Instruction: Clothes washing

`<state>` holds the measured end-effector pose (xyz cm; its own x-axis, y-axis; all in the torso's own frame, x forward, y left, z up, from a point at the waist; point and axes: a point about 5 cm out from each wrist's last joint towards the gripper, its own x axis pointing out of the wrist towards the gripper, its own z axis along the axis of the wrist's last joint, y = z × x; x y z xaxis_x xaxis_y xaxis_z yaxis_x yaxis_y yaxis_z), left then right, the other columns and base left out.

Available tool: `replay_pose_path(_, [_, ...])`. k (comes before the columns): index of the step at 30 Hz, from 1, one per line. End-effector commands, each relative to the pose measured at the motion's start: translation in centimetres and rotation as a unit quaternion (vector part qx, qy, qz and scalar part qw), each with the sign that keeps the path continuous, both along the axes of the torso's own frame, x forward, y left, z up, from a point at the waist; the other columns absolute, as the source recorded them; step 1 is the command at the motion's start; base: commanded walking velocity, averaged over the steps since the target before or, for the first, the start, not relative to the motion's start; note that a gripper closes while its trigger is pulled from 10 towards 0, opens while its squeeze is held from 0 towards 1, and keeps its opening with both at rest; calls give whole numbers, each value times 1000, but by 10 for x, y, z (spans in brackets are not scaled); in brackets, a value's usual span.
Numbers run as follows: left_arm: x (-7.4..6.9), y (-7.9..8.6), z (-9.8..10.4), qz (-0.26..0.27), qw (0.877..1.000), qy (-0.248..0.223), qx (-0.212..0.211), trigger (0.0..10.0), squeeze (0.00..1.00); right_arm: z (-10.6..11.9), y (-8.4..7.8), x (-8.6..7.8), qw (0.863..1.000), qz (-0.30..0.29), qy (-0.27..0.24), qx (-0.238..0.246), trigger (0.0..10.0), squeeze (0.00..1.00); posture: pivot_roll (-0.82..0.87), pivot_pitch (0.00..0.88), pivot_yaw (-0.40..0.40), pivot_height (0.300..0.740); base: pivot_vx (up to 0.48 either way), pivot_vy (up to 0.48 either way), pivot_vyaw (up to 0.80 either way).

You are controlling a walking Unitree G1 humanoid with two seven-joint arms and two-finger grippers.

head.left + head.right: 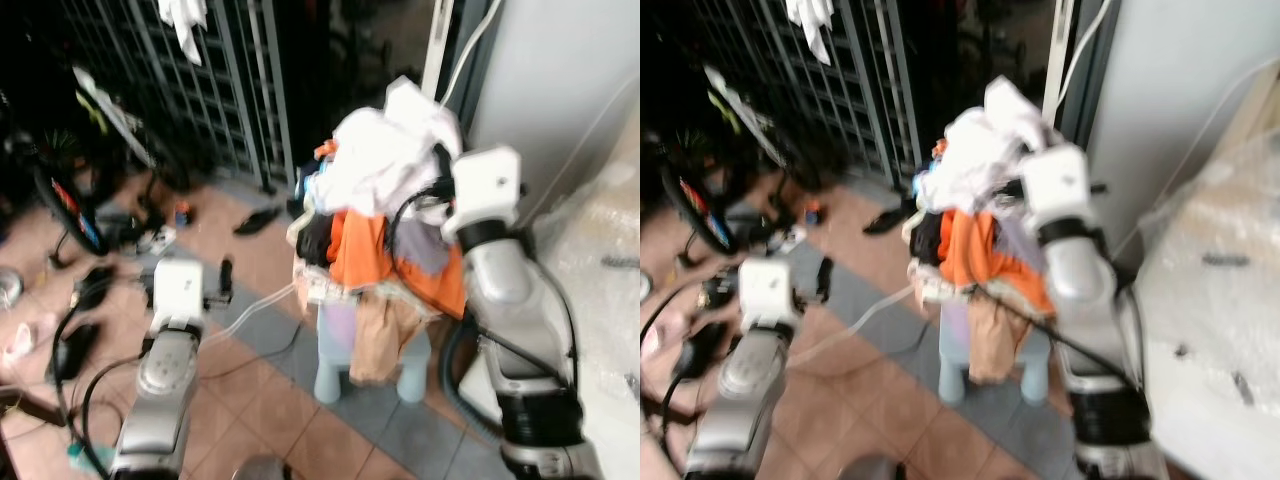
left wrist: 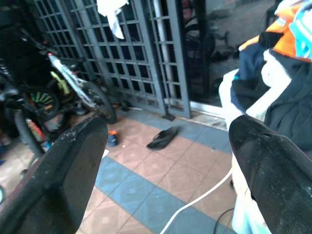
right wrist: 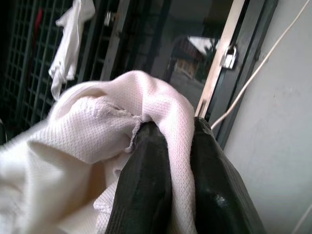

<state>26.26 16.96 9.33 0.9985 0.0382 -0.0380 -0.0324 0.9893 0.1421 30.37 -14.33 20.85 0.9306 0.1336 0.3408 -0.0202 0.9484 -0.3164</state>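
Observation:
A heap of clothes (image 1: pixel 380 230) sits on a pale blue stool (image 1: pixel 335 370) in the middle of the floor, with orange, white, dark and tan pieces hanging over its sides. On top lies a white knit garment (image 1: pixel 385 150). My right gripper (image 3: pixel 170 146) is shut on a fold of this white garment (image 3: pixel 97 141), at the heap's top right. My left gripper (image 2: pixel 168 151) is open, held low to the left of the heap, apart from it. Dark and orange clothes (image 2: pixel 278 63) are at the edge of the left wrist view.
A metal grille gate (image 1: pixel 210 80) with a white cloth (image 1: pixel 185 20) hung on it stands behind. A bicycle (image 1: pixel 80 150), shoes and a sandal (image 1: pixel 255 220) litter the left floor. A white hose (image 1: pixel 250 310) crosses the tiles. A white appliance (image 1: pixel 560 90) stands at the right.

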Motion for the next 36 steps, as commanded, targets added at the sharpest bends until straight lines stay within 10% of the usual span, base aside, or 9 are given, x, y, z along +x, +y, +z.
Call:
replay_pose_path(1, [2,4,5,1,1000,-9,6,10000,0,13,10,1,1000,15,-25,4,10000,0,-12,0,69,740,0,0,-788])
replay_pose_path(36, [0,2,1,-3,1000,-1,1,10000,0,-9,5,-1,999,-5,4,-34,10000,0,-22,0,66,740,0,-78,-700])
